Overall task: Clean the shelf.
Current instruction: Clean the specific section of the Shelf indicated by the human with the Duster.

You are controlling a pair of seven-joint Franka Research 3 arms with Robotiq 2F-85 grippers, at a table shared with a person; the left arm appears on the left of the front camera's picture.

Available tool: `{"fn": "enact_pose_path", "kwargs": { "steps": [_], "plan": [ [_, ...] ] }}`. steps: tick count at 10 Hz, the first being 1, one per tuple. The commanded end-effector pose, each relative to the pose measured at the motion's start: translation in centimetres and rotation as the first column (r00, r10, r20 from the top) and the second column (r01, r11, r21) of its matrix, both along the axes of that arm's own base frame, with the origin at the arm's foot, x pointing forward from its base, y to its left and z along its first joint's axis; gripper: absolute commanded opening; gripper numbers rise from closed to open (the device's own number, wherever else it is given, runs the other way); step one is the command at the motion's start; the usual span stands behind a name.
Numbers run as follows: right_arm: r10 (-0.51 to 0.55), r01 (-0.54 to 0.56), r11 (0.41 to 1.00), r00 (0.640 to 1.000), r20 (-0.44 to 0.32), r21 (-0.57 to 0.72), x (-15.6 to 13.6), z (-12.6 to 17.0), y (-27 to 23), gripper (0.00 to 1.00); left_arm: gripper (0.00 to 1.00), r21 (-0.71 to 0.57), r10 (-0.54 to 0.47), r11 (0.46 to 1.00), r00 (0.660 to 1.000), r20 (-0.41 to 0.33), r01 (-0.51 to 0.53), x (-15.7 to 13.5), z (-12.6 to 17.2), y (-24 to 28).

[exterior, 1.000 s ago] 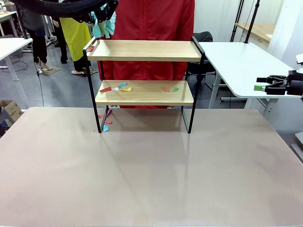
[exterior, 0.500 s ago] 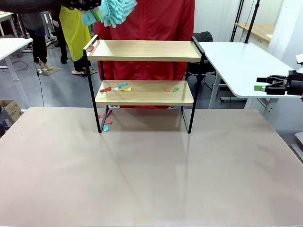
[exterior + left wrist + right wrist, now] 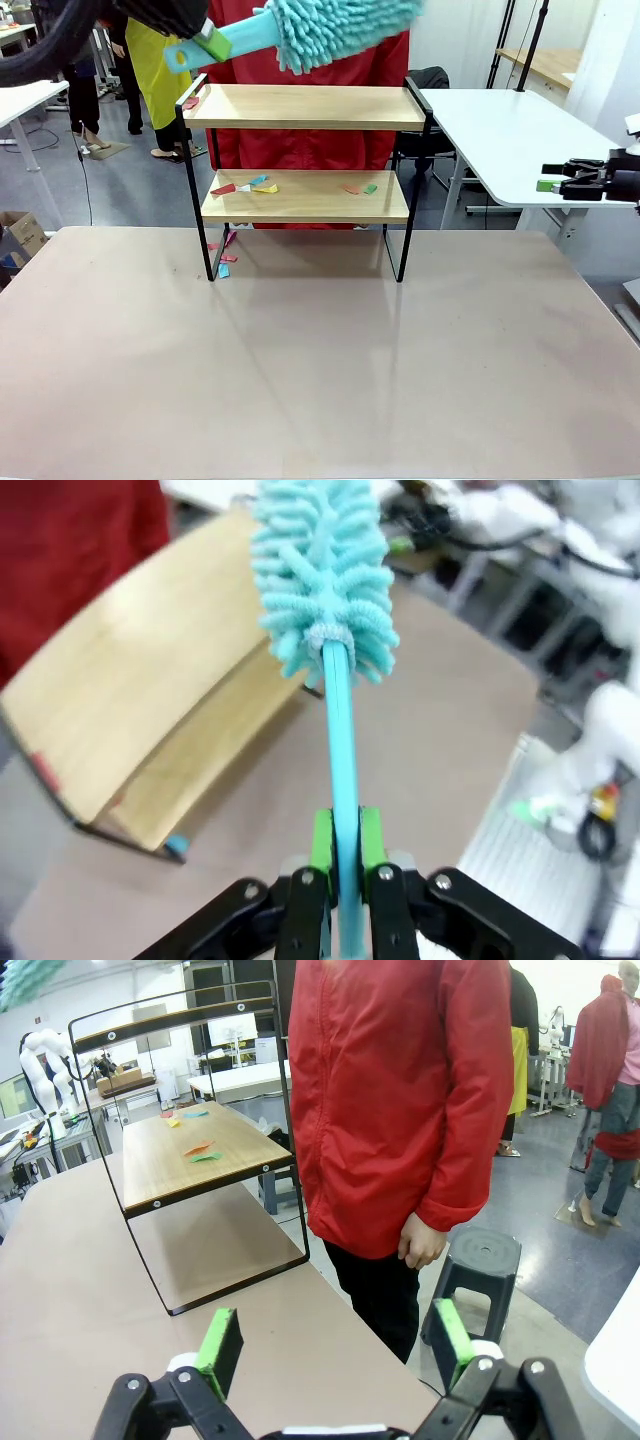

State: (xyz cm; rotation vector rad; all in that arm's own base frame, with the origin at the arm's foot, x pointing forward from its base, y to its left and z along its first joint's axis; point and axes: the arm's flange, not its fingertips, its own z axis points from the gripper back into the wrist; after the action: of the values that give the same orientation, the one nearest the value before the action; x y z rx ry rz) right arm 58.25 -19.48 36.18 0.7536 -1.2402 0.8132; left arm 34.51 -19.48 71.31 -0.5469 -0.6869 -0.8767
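Fingers [image 3: 321,838] of my left gripper [image 3: 340,840] are pinching the duster [image 3: 322,570] low on its thin teal handle, with the fluffy head hovering over the shelf [image 3: 305,106] top board. Right gripper [image 3: 330,1345] is hanging spread wide, holding nothing. Shelf is standing at the table's [image 3: 320,380] far side, with paper scraps [image 3: 250,186] lying on its lower board. I'm judging the shelf stiff but light, probably sliding under hard sweeps; I'm guessing a black side rail is the best hold.

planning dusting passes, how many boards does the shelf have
2, both in the shelf: the top board, with a red scrap at its left end, and the lower board, strewn with coloured scraps. None looks hidden.
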Motion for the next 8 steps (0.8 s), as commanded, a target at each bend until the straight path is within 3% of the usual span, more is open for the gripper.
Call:
{"fn": "enact_pose_path", "kwargs": {
  "steps": [1, 3, 5, 8],
  "plan": [
    [-0.015, 0.015, 1.000, 1.000, -0.016, -0.004, 0.0, 0.8, 0.2, 1.00, 0.13, 0.037, -0.216, 0.976, 0.976, 0.019, 0.215, 1.2, -0.2, 2.5],
    [-0.015, 0.015, 1.000, 1.000, -0.016, -0.004, 0.0, 0.8, 0.2, 1.00, 0.13, 0.181, -0.330, 0.931, 0.943, 0.038, 0.318, 1.5, -0.6, 2.9],
    [-0.015, 0.015, 1.000, 1.000, -0.016, -0.004, 0.0, 0.8, 0.2, 1.00, 0.13, 0.329, -0.393, 0.870, 0.919, 0.009, 0.369, 1.4, -1.2, 3.7],
    [-0.015, 0.015, 1.000, 1.000, -0.016, -0.004, 0.0, 0.8, 0.2, 1.00, 0.13, 0.556, -0.453, 0.711, 0.885, -0.108, 0.431, 1.2, -3.0, 5.6]
  ]
}}
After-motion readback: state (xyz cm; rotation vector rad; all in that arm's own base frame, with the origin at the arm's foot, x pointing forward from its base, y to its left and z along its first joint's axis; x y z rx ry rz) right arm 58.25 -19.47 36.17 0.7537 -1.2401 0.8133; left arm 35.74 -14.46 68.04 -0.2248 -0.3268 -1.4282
